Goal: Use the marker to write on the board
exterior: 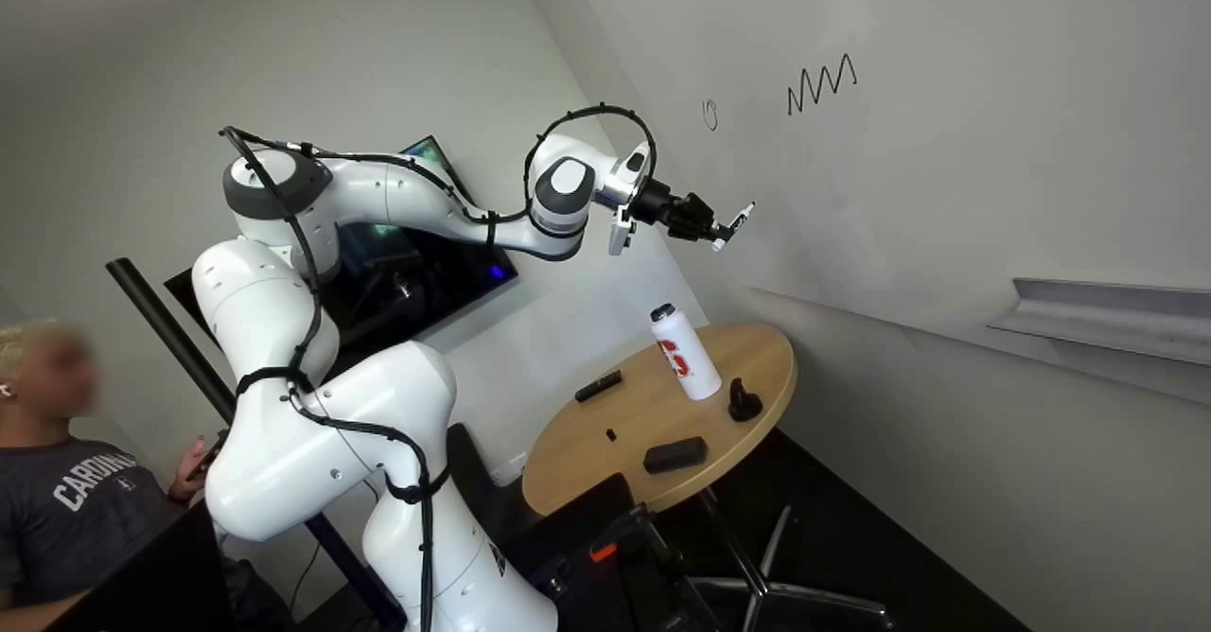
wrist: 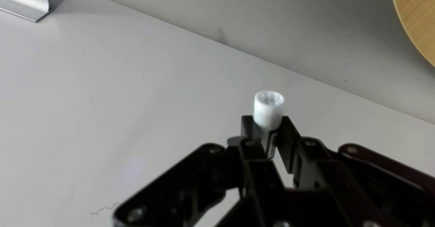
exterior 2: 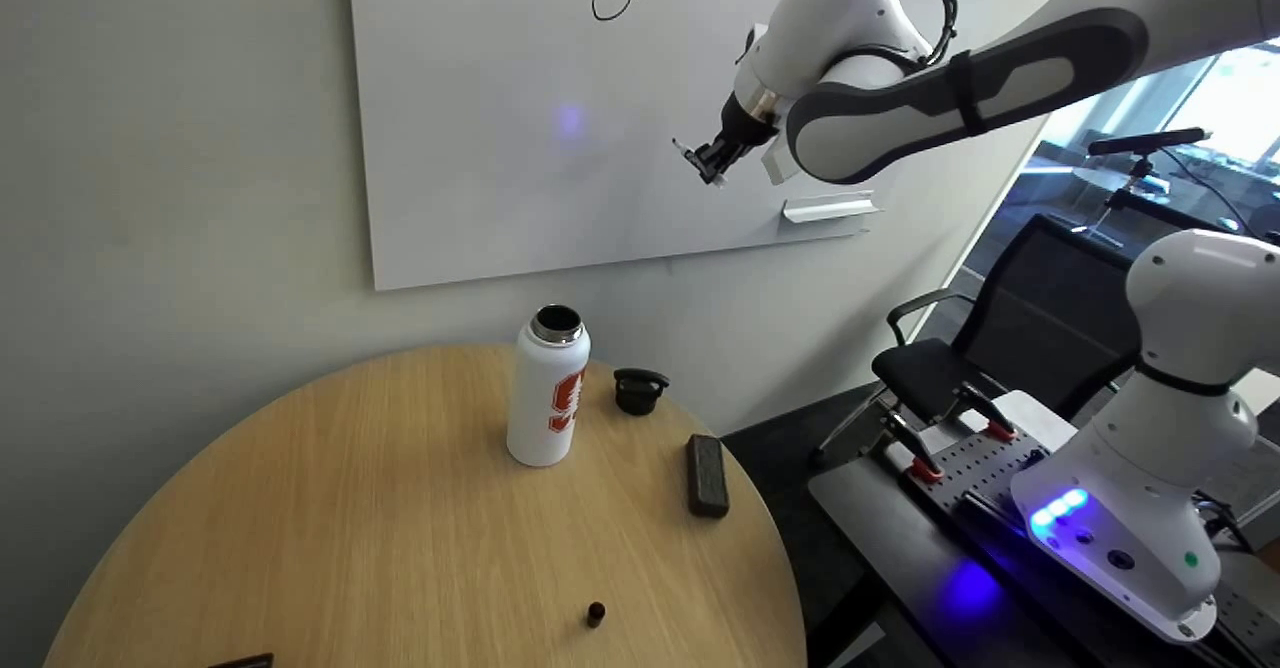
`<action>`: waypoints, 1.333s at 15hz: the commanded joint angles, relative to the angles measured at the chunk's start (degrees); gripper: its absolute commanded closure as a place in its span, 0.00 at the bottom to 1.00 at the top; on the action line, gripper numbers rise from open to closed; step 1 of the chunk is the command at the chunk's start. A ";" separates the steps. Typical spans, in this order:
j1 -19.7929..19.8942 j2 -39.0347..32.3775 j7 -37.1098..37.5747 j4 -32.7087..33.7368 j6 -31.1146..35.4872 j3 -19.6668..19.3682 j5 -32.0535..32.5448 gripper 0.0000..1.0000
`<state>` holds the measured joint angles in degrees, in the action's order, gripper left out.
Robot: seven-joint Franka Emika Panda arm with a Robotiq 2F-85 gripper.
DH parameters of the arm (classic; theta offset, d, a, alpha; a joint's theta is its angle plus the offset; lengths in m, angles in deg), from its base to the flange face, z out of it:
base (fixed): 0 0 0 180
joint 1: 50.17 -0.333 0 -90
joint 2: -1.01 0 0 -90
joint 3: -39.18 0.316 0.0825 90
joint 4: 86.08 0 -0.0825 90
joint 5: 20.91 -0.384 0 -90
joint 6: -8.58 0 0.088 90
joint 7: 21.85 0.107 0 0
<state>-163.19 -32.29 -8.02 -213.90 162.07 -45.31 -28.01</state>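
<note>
Black gripper point(wrist: 268, 137), lower right of centre in the wrist view: we saw it pinching the white-ended marker point(wrist: 268, 115). We found the board point(exterior: 984, 168) filling the upper right of an exterior view; whether the marker touched it, we couldn't tell.

From my station I'm seeing a glossy white arm point(exterior: 265, 312), its rounded segments swelling at the joints and showing small dark dots. Dark grey trim point(exterior 2: 1100, 36) is edging the forearm point(exterior: 416, 204) and ringing flat white discs point(exterior: 568, 176). A black cable point(exterior: 427, 537) is following the limb's outside and looping near the wrist, with black straps point(exterior: 270, 373) binding it. On the base point(exterior 2: 1120, 518), blue lights point(exterior 2: 1058, 513) are glowing and a green dot point(exterior 2: 1190, 558) is marking the white shell. A metallic collar point(exterior 2: 762, 105) is meeting the black gripper point(wrist: 266, 127), whose angular, jointed links point(wrist: 380, 168) are showing round screw heads point(wrist: 136, 214), some silvery.
</note>
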 commanded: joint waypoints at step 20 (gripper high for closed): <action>17.36 5.75 11.91 9.93 -1.48 12.57 12.59 0.95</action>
<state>-146.34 -29.54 1.14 -204.61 161.78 -31.92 -18.76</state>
